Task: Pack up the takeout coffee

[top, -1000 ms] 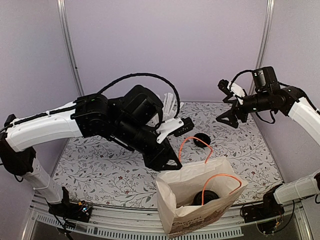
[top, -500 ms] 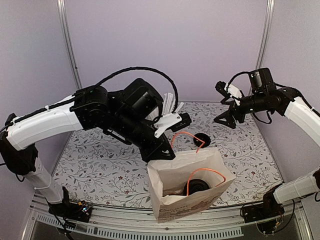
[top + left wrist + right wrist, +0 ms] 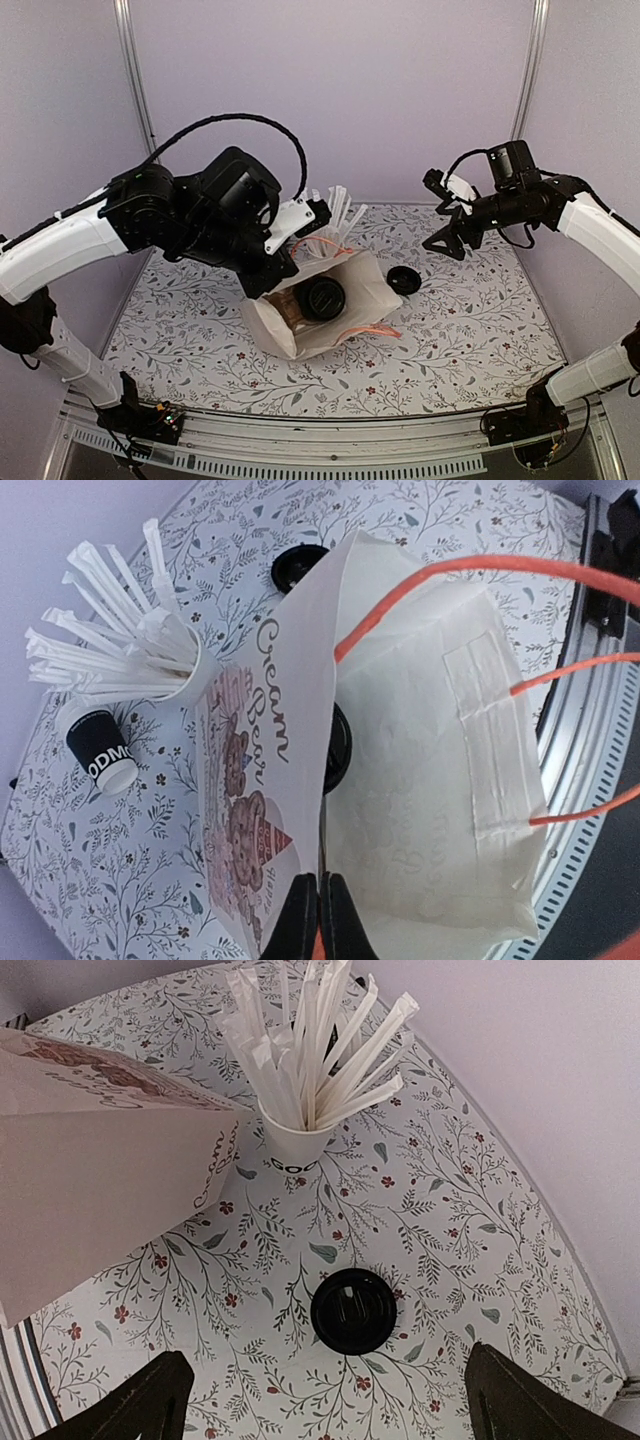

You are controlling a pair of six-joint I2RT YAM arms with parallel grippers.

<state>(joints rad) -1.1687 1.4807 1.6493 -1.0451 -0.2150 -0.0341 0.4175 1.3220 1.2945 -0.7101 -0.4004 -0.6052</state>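
A white paper bag (image 3: 368, 288) with orange handles and a bear print hangs tilted from my left gripper over the table's middle, mouth toward the top camera. Inside it sits the takeout coffee (image 3: 322, 298), its black lid facing up; in the left wrist view only a dark edge of the coffee (image 3: 342, 748) shows past the bag's wall (image 3: 430, 760). My left gripper (image 3: 320, 905) is shut on the bag's rim; in the top view it (image 3: 272, 286) is mostly hidden under the wrist. My right gripper (image 3: 441, 213) hovers open above the back right, nothing between its fingers (image 3: 150, 1400).
A loose black lid (image 3: 353, 1310) lies on the floral table right of the bag, also in the top view as the lid (image 3: 404, 279). A white cup of wrapped sticks (image 3: 297, 1145) stands behind the bag. A dark white-rimmed cup (image 3: 100, 748) stands beside it.
My left gripper closed on the bag's rim and pulled the bag from the front edge back and left, tilting it. The right arm drifted slightly left, still open.
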